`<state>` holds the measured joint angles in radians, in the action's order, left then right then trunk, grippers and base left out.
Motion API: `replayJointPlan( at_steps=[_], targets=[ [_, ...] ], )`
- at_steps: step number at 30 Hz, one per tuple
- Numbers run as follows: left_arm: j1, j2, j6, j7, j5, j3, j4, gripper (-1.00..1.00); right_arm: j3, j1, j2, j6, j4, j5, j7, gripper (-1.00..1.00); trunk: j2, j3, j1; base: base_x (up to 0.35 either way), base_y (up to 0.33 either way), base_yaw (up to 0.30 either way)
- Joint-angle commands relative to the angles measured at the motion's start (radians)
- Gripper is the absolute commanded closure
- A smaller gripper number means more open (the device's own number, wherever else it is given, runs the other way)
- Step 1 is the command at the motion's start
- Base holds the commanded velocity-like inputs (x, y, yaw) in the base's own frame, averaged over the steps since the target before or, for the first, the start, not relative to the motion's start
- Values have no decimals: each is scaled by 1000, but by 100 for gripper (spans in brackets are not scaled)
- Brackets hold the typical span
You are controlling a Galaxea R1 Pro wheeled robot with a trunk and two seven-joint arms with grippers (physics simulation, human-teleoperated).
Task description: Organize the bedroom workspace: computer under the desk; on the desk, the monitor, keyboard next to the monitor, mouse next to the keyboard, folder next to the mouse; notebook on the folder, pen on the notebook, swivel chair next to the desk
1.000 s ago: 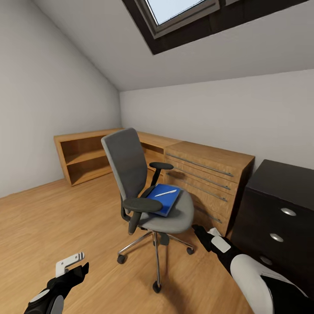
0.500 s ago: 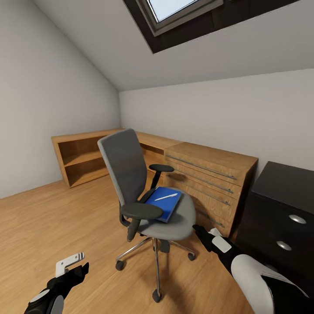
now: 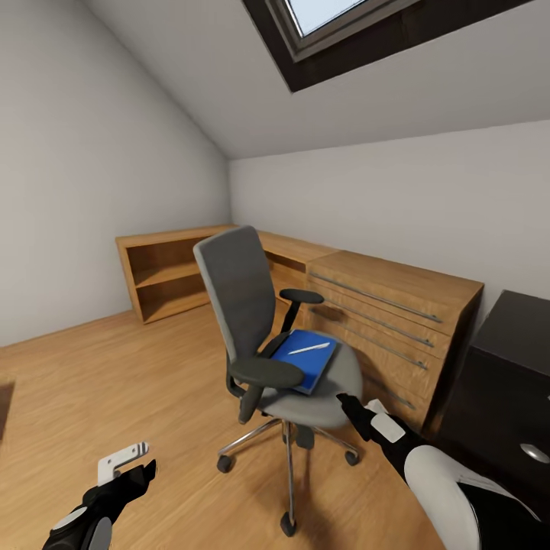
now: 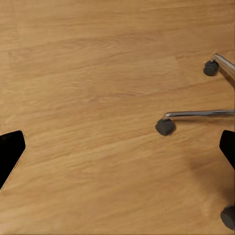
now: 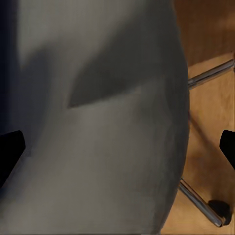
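The grey swivel chair (image 3: 252, 305) stands mid-room on its chrome base. On its seat lies the blue folder (image 3: 305, 359) with the white pen (image 3: 309, 348) on top; I cannot make out a separate notebook. The dark desk (image 3: 508, 359) with round knobs shows at the right edge. Computer, monitor, keyboard and mouse are out of view. My right gripper (image 3: 353, 406) (image 5: 117, 149) is open just off the seat's (image 5: 98, 122) near right edge. My left gripper (image 3: 130, 466) (image 4: 117, 152) is open above the floor, with a chair caster (image 4: 165, 126) ahead of it.
A light wooden drawer unit (image 3: 397, 321) stands behind the chair against the far wall, joined to a low open wooden shelf (image 3: 168, 275) in the corner. The ceiling slopes down at left under a skylight (image 3: 336, 15). Wooden floor (image 3: 114, 382) lies open to the left.
The whole picture has shifted, so the camera has moved: the chair and cabinets now sit further right in view and the desk is more cut off. Both arms keep their pose.
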<state>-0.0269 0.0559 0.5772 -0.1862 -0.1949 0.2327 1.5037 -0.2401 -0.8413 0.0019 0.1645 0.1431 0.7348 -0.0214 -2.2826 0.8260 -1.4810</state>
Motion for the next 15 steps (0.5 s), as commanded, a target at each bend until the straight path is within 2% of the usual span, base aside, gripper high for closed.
replayJointPlan(
  at_steps=[1, 5, 15],
  targets=[
    [-1, 1, 4, -7, -11, 1, 1, -100, -8, 0, 0, 4, 1, -2, -2, -100, 0, 1, 0, 235, 0, 245],
    [-1, 1, 4, -7, -11, 1, 1, -100, -7, 0, 1, 4, 1, -2, -2, -100, 0, 1, 0, 135, 0, 230],
    [-1, 0, 4, -9, -11, 1, 1, -100, -7, 0, 5, 4, 0, -3, -2, -100, 0, 1, 0, 11, 0, 205]
  ],
)
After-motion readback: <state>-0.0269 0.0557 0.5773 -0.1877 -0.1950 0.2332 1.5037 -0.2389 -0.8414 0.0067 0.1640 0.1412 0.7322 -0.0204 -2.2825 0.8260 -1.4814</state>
